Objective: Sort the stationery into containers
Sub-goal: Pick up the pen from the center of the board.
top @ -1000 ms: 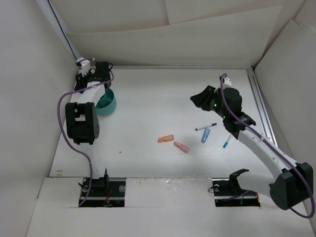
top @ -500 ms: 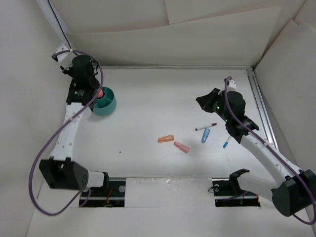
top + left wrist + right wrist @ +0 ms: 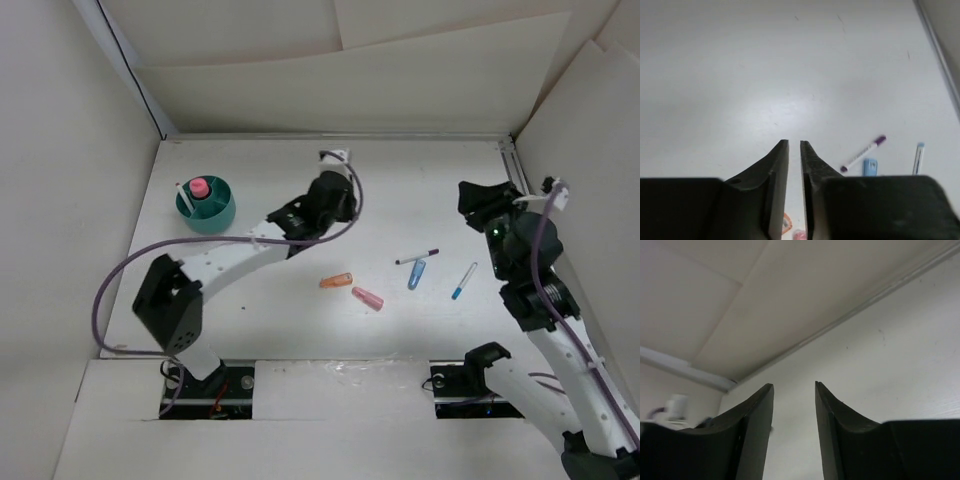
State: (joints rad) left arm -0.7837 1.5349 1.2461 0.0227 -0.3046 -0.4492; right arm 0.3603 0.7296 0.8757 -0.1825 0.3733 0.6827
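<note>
Seen from above, the teal cup [image 3: 218, 214] stands at the far left of the white table [image 3: 280, 260], with a pink piece [image 3: 199, 187] and a thin white pen [image 3: 181, 193] upright in its compartments. The left gripper [image 3: 330, 197] reaches out over the middle of the table, well apart from the cup, while the right gripper [image 3: 478, 198] hangs near the far right edge. Five items lie loose between the arms: an orange piece [image 3: 337, 281] just beside a second pink piece [image 3: 368, 298], a purple-tipped pen [image 3: 417, 257] touching or nearly touching a light-blue piece [image 3: 416, 273], and a blue pen [image 3: 463, 281] farther right. From the left wrist, the dark fingers [image 3: 777, 170] are drawn almost together, only a thin slit between them and nothing in it; the purple-tipped pen, light-blue piece and blue pen lie on the table to the right, and the orange piece shows low in the slit. From the right wrist, the fingers [image 3: 757, 410] stand spread and empty, aimed at bare table and the back wall [image 3: 740, 300].
</note>
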